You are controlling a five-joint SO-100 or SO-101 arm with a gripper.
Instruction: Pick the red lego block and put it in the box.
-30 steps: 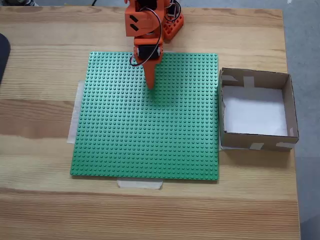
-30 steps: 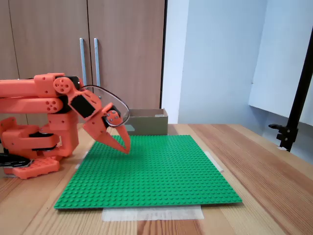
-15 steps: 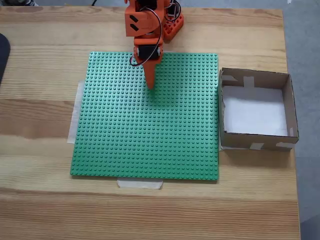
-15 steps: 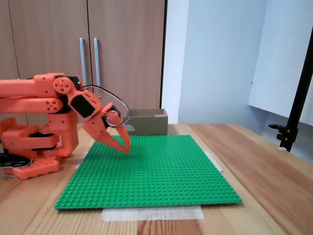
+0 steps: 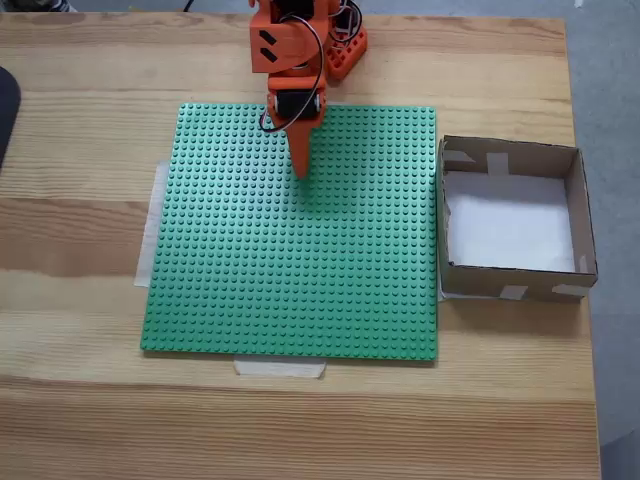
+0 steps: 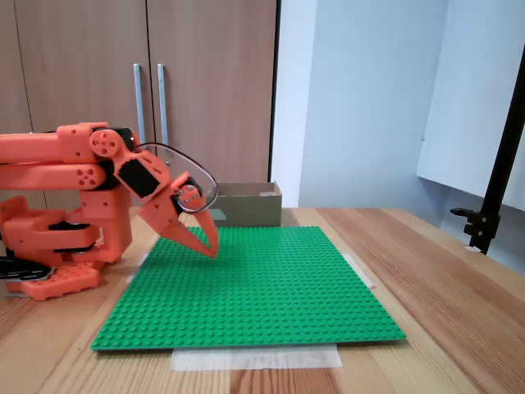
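We are looking down on a wooden table [image 5: 90, 120] in a fixed view, where the orange arm [image 5: 290, 45] is reaching in from the far edge over a green baseplate [image 5: 290, 270]. The gripper [image 5: 300, 170] is pointing its tip toward the near side, over the far part of the plate, a little left of its middle. Its two fingers are lying together in a single point with nothing between them, so we are reading the hand as clenched and empty.

From a fixed view at table level, we are seeing the gripper [image 6: 212, 249] slanting down to the right, its tip hanging just above the studs; we cannot tell whether it is touching them.

The box [image 5: 581, 215] is sitting just beside the right edge of the baseplate in the view from above, its white bottom showing bare and pale tape patches sitting on its walls. At table level the box [image 6: 246, 205] is standing behind the plate, past the gripper.

We are finding no red lego block on the plate, on the table or in the box.

Strips of pale tape [image 5: 280, 368] are holding the plate's edges to the table.
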